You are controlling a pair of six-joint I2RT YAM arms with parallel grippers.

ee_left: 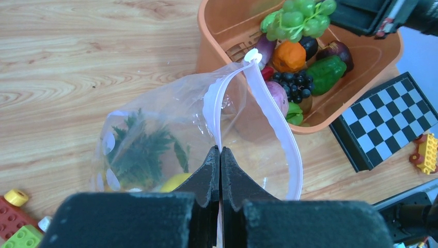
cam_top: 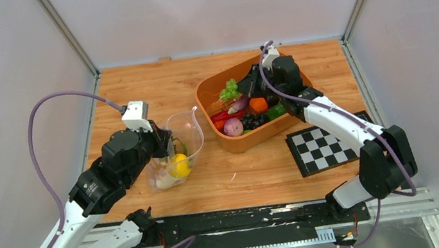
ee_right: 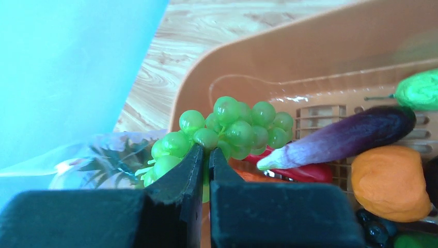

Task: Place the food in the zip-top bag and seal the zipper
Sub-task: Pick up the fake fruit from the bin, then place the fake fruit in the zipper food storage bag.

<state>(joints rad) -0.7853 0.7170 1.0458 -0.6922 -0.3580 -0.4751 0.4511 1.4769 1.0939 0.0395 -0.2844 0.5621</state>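
Observation:
The clear dotted zip-top bag [cam_top: 175, 153] stands open left of the orange tub [cam_top: 251, 140]. It holds a whitish vegetable with green leaves and a yellow lemon [cam_top: 179, 166]. My left gripper [ee_left: 220, 151] is shut on the bag's zipper strip [ee_left: 274, 126] at the near rim and holds the mouth open. My right gripper [ee_right: 205, 151] is shut on a bunch of green grapes [ee_right: 232, 126] and holds it above the tub's left part [cam_top: 229, 89]. An eggplant [ee_right: 351, 135], an orange [ee_right: 390, 181], dark grapes [ee_left: 292, 82] and green pieces [ee_left: 325, 72] lie in the tub.
A checkerboard tile [cam_top: 324, 146] lies right of the tub. Toy blocks lie at the left [ee_left: 15, 222] and right [ee_left: 426, 152] in the left wrist view. Grey walls enclose the wooden table [cam_top: 134, 90] on three sides.

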